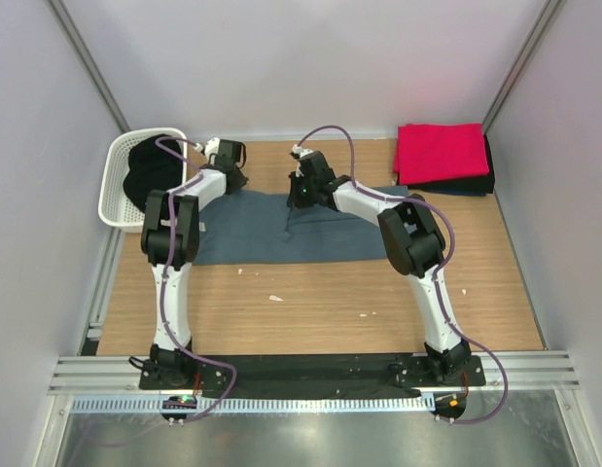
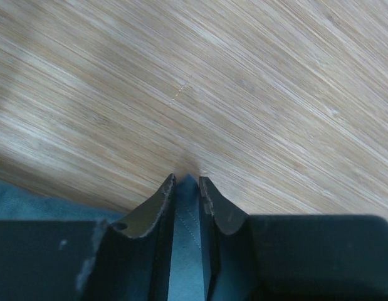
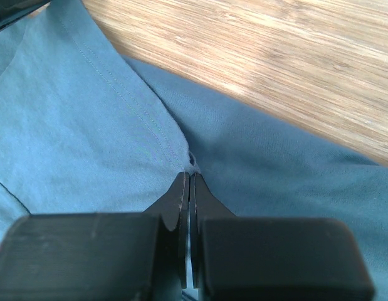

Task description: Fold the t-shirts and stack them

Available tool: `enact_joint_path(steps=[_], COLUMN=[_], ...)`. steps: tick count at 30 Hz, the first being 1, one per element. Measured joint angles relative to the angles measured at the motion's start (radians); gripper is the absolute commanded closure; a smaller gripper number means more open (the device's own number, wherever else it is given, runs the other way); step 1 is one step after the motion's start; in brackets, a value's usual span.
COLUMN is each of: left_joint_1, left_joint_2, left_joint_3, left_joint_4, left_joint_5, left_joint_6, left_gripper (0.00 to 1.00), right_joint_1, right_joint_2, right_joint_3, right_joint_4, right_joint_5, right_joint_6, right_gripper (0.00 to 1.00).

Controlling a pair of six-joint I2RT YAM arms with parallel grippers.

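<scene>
Evidently prepping a fold: R gripper (image 3: 190, 177) was clamped shut on a ridge of the blue-grey t-shirt (image 1: 262, 238); L gripper (image 2: 187, 180) sat nearly closed on its hem, prob. to lift both.

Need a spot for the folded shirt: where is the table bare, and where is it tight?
Bare wood: the wide near strip between the blue-grey shirt and the arm bases, and the right side in front of the red shirt. Crowded: back left, around the basket and left gripper.
</scene>
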Motion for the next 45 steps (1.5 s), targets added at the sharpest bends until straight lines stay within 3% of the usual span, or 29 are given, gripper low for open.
enact_joint_path(steps=[6, 18, 24, 31, 45], left_joint_1=[0.0, 0.0, 0.0, -0.008, -0.037], left_joint_2=[0.002, -0.014, -0.123, -0.292, -0.444], left_joint_3=[0.0, 0.0, -0.033, -0.162, -0.425], left_joint_4=[-0.002, -0.016, -0.022, -0.01, -0.024], left_joint_5=[0.0, 0.001, 0.0, -0.003, -0.038], left_joint_6=[0.006, 0.035, 0.056, 0.056, 0.039], left_gripper=[1.0, 1.0, 1.0, 1.0, 1.0], right_joint_1=[0.0, 0.0, 0.0, 0.0, 0.0], right_joint_2=[0.0, 0.0, 0.0, 0.0, 0.0], right_joint_3=[0.0, 0.0, 0.0, 0.0, -0.013], right_joint_4=[0.0, 0.0, 0.0, 0.001, -0.008], right_joint_5=[0.001, 0.0, 0.0, 0.0, 0.008], right_joint_6=[0.0, 0.008, 0.012, 0.015, 0.015], right_gripper=[0.99, 0.99, 0.99, 0.99, 0.99])
